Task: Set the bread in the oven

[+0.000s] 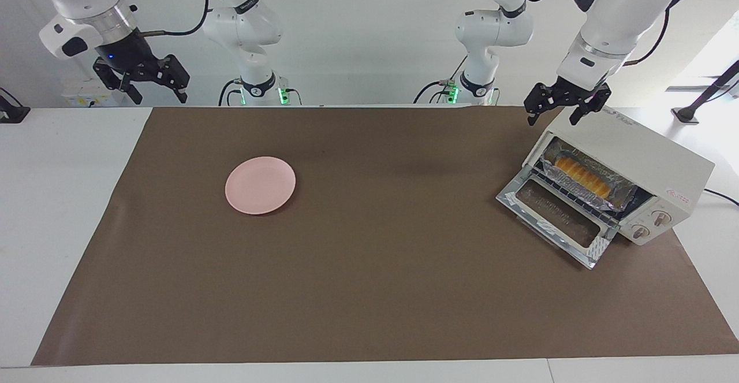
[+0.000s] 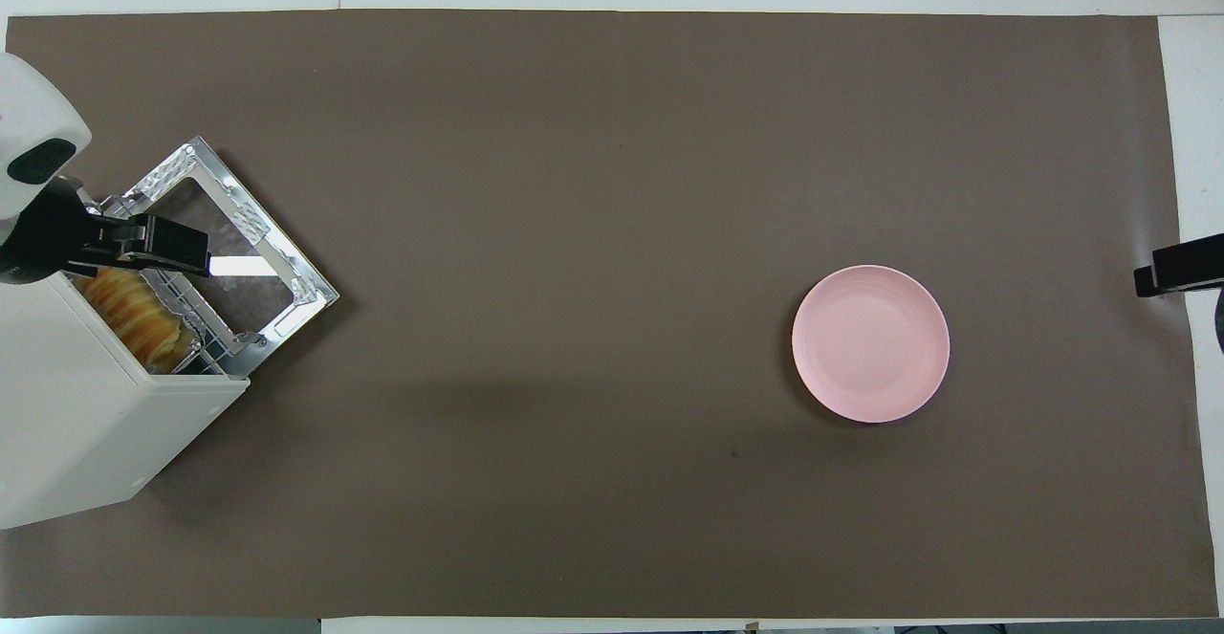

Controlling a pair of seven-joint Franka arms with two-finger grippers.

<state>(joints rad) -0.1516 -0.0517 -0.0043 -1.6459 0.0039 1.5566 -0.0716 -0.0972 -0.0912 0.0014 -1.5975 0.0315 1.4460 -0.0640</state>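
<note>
Your bread (image 1: 582, 178) is lying in the oven (image 1: 629, 166); your left hand (image 1: 559, 107) is hanging released above it, your right hand (image 1: 151, 85) is waiting released.

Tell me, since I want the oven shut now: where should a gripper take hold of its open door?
Probably the door's free outer edge, farthest from the oven's mouth. It lies dropped flat, hinged at the mouth, so come from in front and lift that edge. The open left gripper hovers over the oven's door.
</note>
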